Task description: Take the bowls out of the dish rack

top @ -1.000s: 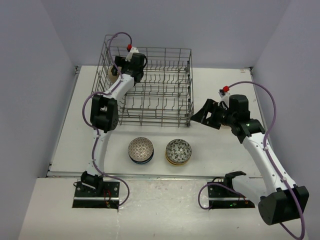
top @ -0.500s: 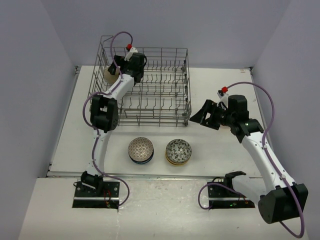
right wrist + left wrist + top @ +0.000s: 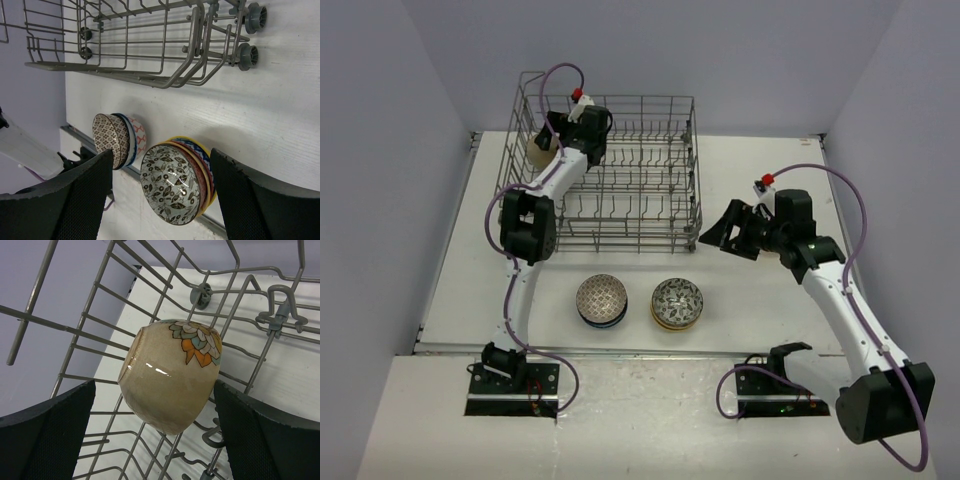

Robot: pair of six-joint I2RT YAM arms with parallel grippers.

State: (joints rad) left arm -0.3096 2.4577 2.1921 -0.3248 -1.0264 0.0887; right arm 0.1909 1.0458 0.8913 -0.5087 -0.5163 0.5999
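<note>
The grey wire dish rack (image 3: 620, 190) stands at the back of the table. One beige bowl (image 3: 541, 150) with a flower pattern lies on its side in the rack's far left corner. In the left wrist view this bowl (image 3: 170, 372) sits on the wires between my spread fingers (image 3: 50, 435). My left gripper (image 3: 550, 138) is open around the bowl; the left finger is clear of it and the right finger is close to its rim. My right gripper (image 3: 725, 232) is open and empty, just right of the rack's near right corner.
Two stacks of patterned bowls stand on the table in front of the rack, a left stack (image 3: 601, 300) and a right stack (image 3: 677, 302). Both show in the right wrist view, left stack (image 3: 117, 140) and right stack (image 3: 177, 187), below the rack's wheeled edge (image 3: 247, 35).
The rack has shifted a little to the left. My left gripper has barely moved and the beige bowl shows more. My right gripper has barely moved.
</note>
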